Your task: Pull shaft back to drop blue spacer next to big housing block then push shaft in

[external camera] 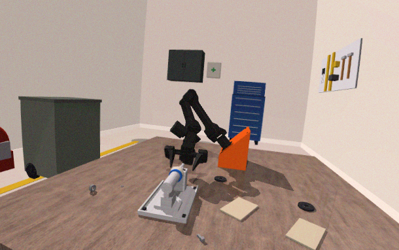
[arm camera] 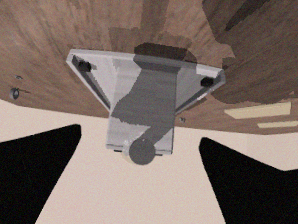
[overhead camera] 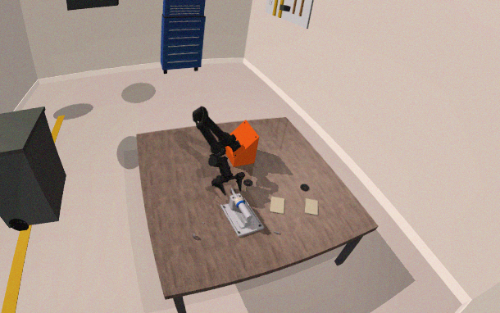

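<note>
The grey housing block point(overhead camera: 245, 213) point(external camera: 169, 184) stands on a light grey base plate point(overhead camera: 236, 224) point(external camera: 190, 203) point(arm camera: 100, 76). The blue spacer point(overhead camera: 240, 203) point(external camera: 177, 172) is a ring around the shaft line, against the housing's end. A pale spacer point(overhead camera: 238, 199) shows beside it, near the upright support. The grey shaft point(overhead camera: 233, 191) point(arm camera: 142, 152) sticks out of the support toward the arm. My gripper point(overhead camera: 232, 192) point(external camera: 182, 168) point(arm camera: 141, 137) is open and empty. Its fingers are on either side of the shaft's round end in the wrist view; no contact shows. The blue spacer is hidden there.
The orange block point(overhead camera: 246, 143) point(external camera: 236, 154) stands beside the arm. Two black discs point(overhead camera: 247, 183) point(external camera: 306, 206) and two pale square pads point(overhead camera: 277, 205) point(external camera: 305, 233) lie right of the plate. A small grey ring point(external camera: 92, 188) and a small bolt point(external camera: 201, 238) lie nearby.
</note>
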`<state>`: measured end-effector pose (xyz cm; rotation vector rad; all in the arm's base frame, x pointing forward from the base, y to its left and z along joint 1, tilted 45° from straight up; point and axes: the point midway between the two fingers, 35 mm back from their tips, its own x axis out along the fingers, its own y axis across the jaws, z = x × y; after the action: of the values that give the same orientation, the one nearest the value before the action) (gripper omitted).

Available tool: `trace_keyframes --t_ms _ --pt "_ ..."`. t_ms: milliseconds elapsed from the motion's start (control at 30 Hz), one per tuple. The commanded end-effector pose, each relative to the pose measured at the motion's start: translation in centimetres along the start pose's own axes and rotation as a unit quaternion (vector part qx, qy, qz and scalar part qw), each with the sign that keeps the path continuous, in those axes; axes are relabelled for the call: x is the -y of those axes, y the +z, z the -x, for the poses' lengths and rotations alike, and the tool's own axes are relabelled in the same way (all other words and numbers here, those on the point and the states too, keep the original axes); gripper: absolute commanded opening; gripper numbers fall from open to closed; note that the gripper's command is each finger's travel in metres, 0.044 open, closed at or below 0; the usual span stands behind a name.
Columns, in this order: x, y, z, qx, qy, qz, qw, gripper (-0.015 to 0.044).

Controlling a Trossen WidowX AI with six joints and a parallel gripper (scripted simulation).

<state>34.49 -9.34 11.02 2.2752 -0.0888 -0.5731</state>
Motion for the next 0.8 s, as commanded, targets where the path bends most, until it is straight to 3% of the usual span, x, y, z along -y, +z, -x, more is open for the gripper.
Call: trace_keyframes --t_ms 0,767 --pt "-0.1 0.0 0.0 0.000 0.002 -0.002 1.000 0.0440" --pt "-0.1 0.0 -1.7 0.000 0.003 -0.002 1.000 0.0440"
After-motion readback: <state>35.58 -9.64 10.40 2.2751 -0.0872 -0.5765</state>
